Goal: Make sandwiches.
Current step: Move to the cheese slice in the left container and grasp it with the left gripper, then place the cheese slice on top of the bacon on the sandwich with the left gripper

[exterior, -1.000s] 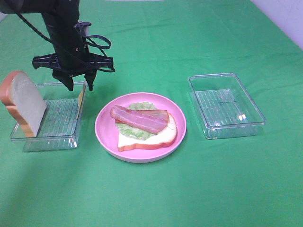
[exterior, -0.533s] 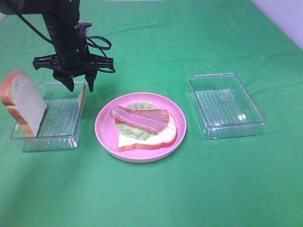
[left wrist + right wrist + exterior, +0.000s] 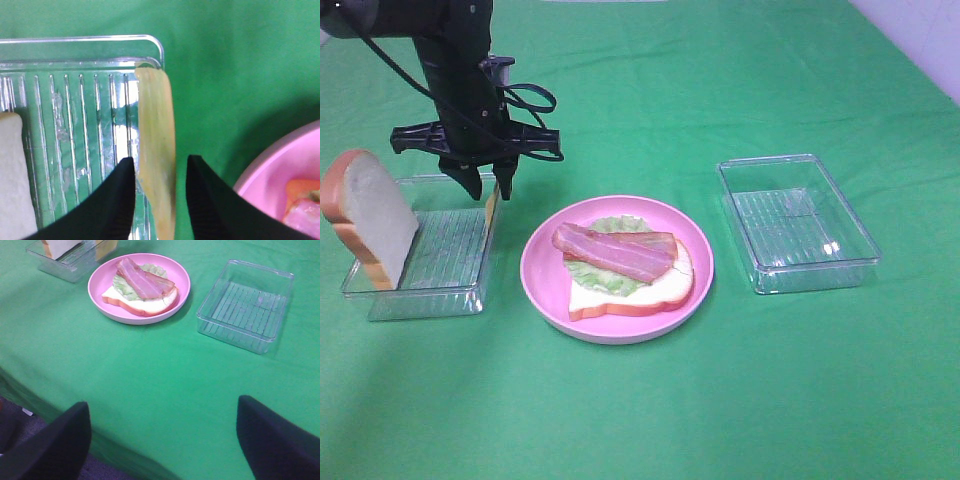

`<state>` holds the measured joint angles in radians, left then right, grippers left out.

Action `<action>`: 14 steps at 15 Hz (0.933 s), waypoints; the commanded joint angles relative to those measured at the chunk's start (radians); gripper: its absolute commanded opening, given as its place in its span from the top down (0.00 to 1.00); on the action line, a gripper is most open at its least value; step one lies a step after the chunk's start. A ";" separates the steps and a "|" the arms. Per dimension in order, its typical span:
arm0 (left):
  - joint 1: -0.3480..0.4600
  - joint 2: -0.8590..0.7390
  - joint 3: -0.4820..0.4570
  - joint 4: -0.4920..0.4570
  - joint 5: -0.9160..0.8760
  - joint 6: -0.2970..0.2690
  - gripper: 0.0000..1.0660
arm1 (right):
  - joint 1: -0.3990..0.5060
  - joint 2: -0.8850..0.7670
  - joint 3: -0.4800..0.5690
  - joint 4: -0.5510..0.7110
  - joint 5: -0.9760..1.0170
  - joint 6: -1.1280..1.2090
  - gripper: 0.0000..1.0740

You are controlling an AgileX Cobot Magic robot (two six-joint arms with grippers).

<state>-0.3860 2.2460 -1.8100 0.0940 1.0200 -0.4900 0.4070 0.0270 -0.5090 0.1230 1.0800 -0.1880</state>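
Observation:
On the pink plate (image 3: 535, 270) lies a white bread slice (image 3: 640, 295) with pale green lettuce (image 3: 592, 277) and reddish-brown bacon strips (image 3: 615, 250) on top. The second bread slice (image 3: 370, 215) leans upright at the left end of the left clear tray (image 3: 440, 250). A thin yellow cheese slice (image 3: 492, 207) stands on edge against that tray's right wall. My left gripper (image 3: 488, 185) is open just above the cheese, which in the left wrist view (image 3: 156, 150) sits between its fingers (image 3: 117, 200), apart from both. My right gripper (image 3: 162, 410) is open and empty, well back from the plate (image 3: 182, 277).
An empty clear tray (image 3: 800, 225) stands right of the plate, also seen in the right wrist view (image 3: 245, 305). Green cloth (image 3: 720, 400) covers the table. The table's near edge shows in the right wrist view (image 3: 30, 390).
My left gripper has come down slightly over the cheese slice at the tray's right wall. Nothing else has moved.

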 commanded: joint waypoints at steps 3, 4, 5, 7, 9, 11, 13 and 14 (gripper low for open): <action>0.005 0.004 0.000 0.011 0.000 -0.005 0.98 | -0.001 -0.009 0.004 0.003 -0.011 -0.007 0.29; 0.005 0.004 0.000 0.011 0.000 -0.005 1.00 | -0.001 -0.009 0.004 0.003 -0.011 -0.007 0.29; 0.005 0.004 0.000 0.010 -0.001 -0.005 1.00 | -0.001 -0.009 0.004 0.003 -0.011 -0.007 0.29; 0.005 -0.005 0.000 0.000 -0.005 -0.005 1.00 | -0.001 -0.009 0.004 0.003 -0.011 -0.007 0.29; 0.005 -0.090 0.000 -0.025 0.019 0.011 1.00 | -0.001 -0.009 0.004 0.003 -0.011 -0.007 0.29; 0.005 -0.113 0.000 -0.039 0.022 0.024 1.00 | -0.001 -0.009 0.004 0.003 -0.011 -0.007 0.29; 0.005 -0.239 0.000 -0.159 0.015 0.118 1.00 | -0.001 -0.009 0.004 0.003 -0.011 -0.007 0.29; 0.005 -0.276 0.000 -0.281 -0.008 0.195 1.00 | -0.001 -0.009 0.004 0.003 -0.011 -0.007 0.29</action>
<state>-0.3860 1.9790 -1.8100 -0.1600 1.0190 -0.3210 0.4070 0.0270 -0.5090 0.1230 1.0800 -0.1880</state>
